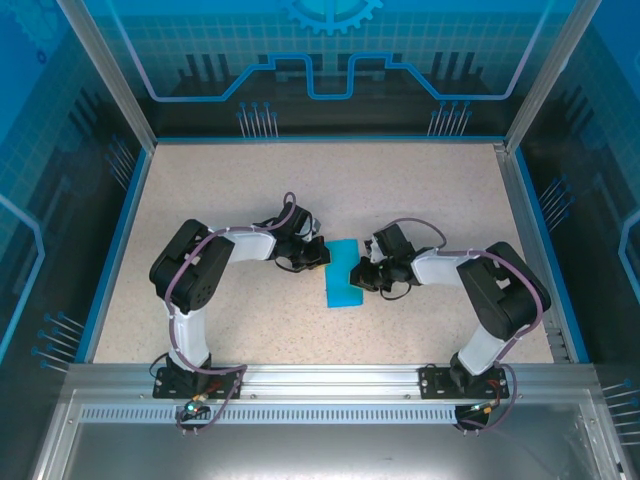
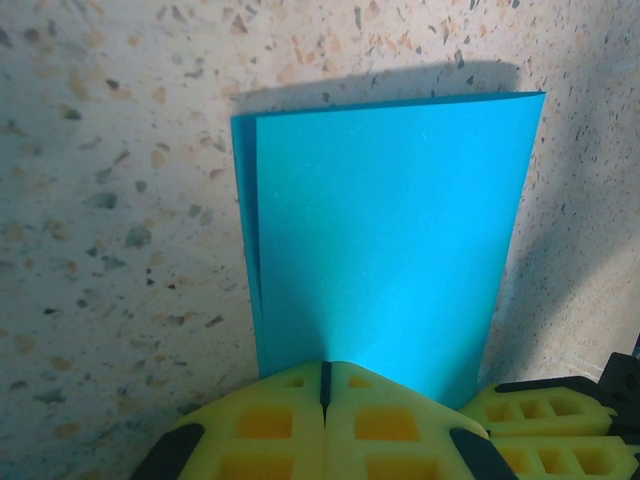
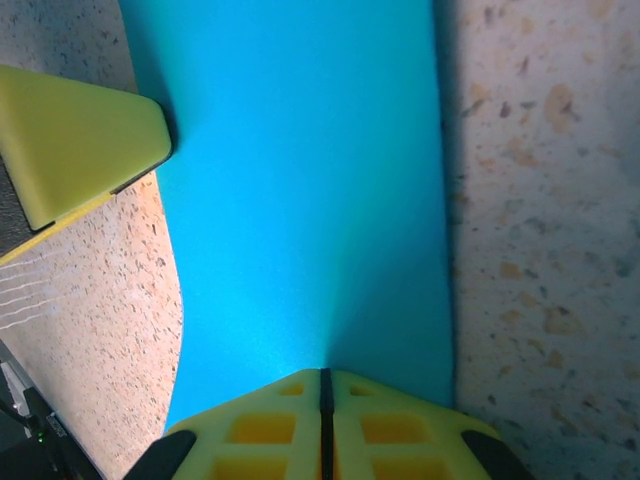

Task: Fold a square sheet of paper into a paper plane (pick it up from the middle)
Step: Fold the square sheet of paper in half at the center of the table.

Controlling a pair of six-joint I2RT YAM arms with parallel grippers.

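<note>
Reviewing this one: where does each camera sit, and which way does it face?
Top external: fixed above and behind the arms, looking down on the table. It shows both arms, with the left gripper and right gripper meeting at the blue paper.
Left wrist: on the left arm, looking past its shut gripper across the paper. The right gripper is at lower right.
Right wrist: on the right arm, looking past its shut gripper. One left finger is at upper left.
Shared: all three views show the folded paper on the speckled table.
</note>
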